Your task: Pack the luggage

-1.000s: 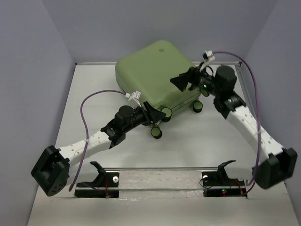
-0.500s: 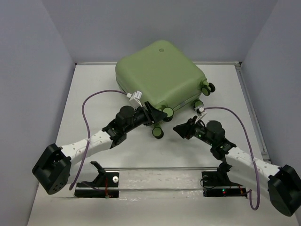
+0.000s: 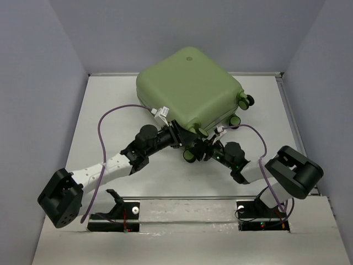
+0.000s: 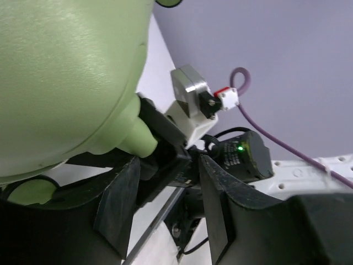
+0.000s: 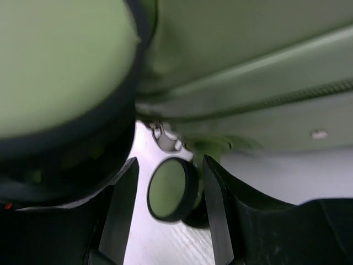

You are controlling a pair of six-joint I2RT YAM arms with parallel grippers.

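1. Our right gripper [image 5: 170, 165] has its jaws partly apart. A green-hubbed wheel [image 5: 170, 190] sits between them just past the fingertips, with a sliver of gap on each side.
2. Our left gripper [image 4: 168, 165] has its jaws partly apart with our right gripper in view between them. We cannot tell whether they clamp it.
3. Both grippers sit at the near corner of the luggage [image 3: 187, 88], which lies flat and shut at the far middle of the tabletop [image 3: 110, 105], wheels toward the near right.

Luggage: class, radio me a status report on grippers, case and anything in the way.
Left gripper open at the near corner. Right gripper open, straddling a wheel. Luggage shut, broad side up. Grippers crowd each other.
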